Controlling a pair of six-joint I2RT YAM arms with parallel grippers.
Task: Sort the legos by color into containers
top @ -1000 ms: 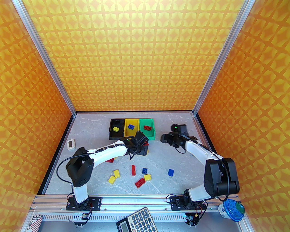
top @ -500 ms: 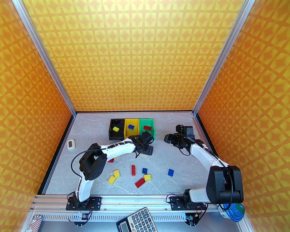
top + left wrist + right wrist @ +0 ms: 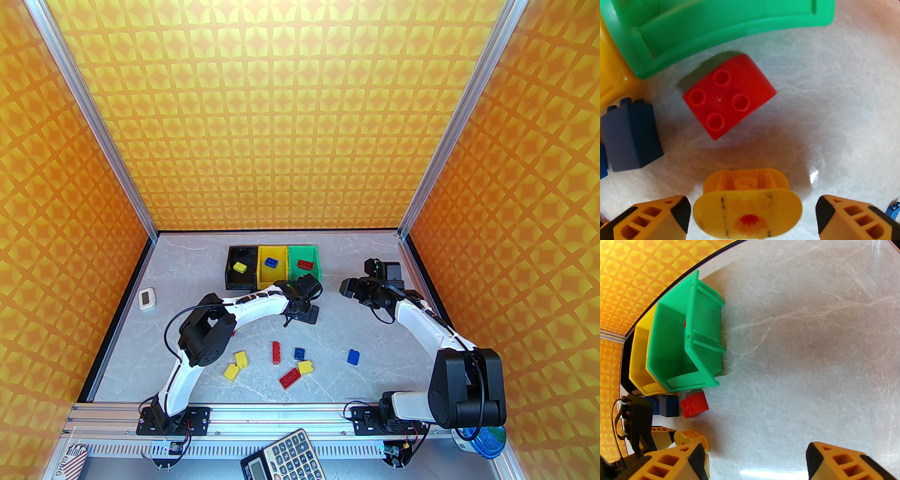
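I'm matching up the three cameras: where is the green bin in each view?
Top external: green bin near centre, just below the middle.
Left wrist: green bin across the top left.
Right wrist: green bin left of centre, its outer wall facing the camera.
Shared landmark: the yellow bin right beside it.

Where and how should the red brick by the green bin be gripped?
Probably grip the red brick across its smooth side faces, from above, jaws turned to its skew: those faces are flat and parallel, and the green bin crowds its far side.
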